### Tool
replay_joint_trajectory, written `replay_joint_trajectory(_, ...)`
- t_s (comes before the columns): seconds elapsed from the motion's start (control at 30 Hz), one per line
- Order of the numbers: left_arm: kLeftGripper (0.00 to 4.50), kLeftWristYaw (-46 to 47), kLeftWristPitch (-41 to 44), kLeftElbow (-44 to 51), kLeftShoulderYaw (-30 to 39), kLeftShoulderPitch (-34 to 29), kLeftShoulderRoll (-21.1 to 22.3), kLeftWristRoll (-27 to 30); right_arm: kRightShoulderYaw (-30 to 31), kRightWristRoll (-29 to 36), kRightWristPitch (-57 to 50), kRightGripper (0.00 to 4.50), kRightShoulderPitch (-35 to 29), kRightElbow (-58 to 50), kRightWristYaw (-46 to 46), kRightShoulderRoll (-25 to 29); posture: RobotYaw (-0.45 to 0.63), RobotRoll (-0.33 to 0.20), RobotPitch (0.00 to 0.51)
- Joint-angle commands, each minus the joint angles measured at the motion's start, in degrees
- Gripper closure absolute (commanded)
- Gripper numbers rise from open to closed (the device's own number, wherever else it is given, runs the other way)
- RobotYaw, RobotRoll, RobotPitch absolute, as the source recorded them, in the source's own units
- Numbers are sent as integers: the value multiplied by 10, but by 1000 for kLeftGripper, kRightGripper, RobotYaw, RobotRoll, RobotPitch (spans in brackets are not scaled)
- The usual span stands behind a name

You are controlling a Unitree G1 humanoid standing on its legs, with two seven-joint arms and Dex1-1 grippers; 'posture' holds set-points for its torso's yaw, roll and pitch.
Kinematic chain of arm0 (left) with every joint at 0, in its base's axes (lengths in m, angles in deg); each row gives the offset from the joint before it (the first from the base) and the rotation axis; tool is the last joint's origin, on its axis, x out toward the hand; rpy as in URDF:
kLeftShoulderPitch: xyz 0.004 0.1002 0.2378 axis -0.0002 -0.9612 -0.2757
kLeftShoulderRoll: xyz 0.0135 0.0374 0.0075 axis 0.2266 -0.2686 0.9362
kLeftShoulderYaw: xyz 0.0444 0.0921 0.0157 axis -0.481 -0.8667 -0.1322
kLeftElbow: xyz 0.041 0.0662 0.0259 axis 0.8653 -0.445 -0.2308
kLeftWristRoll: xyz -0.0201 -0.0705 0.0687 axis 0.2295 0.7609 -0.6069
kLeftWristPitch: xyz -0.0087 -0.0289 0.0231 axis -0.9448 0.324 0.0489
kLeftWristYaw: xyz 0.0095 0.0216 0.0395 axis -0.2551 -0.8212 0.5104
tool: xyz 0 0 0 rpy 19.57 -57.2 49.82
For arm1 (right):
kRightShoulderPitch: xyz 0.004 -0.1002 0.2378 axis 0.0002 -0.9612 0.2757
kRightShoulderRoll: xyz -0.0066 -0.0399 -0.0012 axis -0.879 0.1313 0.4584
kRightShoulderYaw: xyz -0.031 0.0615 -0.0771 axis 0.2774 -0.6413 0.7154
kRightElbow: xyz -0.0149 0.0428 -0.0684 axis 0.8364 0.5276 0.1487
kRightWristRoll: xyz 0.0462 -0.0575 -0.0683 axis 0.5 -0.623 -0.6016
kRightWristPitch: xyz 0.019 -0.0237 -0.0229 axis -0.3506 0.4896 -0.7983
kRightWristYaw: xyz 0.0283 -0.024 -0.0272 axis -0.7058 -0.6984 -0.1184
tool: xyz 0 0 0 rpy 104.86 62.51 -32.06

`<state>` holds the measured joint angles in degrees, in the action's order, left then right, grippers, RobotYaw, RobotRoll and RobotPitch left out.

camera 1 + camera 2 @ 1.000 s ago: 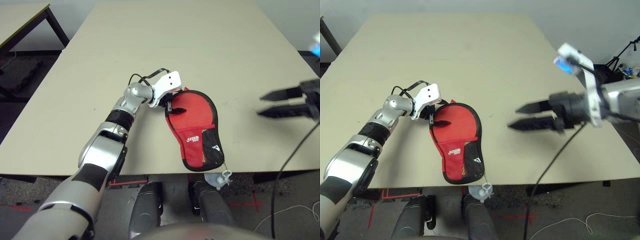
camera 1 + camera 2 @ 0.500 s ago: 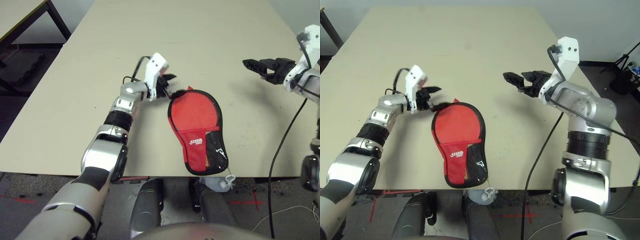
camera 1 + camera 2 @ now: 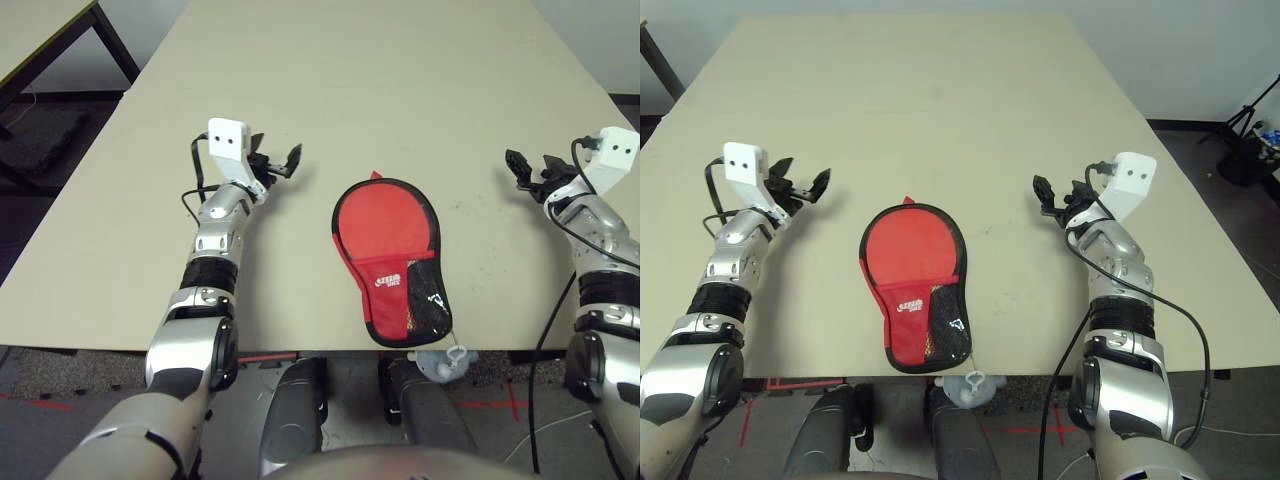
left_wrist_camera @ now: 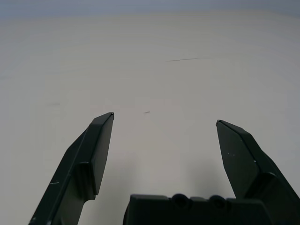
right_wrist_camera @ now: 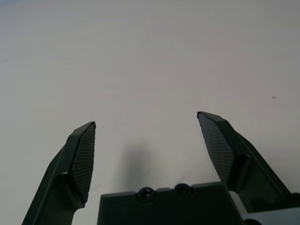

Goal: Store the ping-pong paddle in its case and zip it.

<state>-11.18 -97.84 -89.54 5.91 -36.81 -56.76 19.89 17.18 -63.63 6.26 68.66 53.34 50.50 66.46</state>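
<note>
On table [image 3: 400, 90] centre – case [image 3: 392, 262] zipped, flat; L gripper [image 3: 280, 164] & R gripper [image 3: 528, 170] fingers apart, empty

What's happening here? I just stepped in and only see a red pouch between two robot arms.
Nothing is being handled right now. The red case lies flat near the table's front edge, looking closed, with its white pom-pom hanging over the edge. The left gripper and right gripper sit open and empty on either side, well apart from it. The paddle is probably inside, but I cannot tell.
</note>
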Motion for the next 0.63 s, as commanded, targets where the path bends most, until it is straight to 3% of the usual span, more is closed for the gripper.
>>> replay_joint_trajectory(0.03,0,36,-23,-21,20,-23,16,-2,0,-19,59,30,11,67,-2,6,-18,0,170)
replay_joint_trajectory(0.3,0,73,-39,-43,31,-36,36,-1,-5,-30,117,30,44,169,-6,29,-20,0,174)
replay_joint_trajectory(0.63,0,90,-52,-67,38,-41,41,2,-7,-32,130,30,47,198,-8,37,-32,0,161)
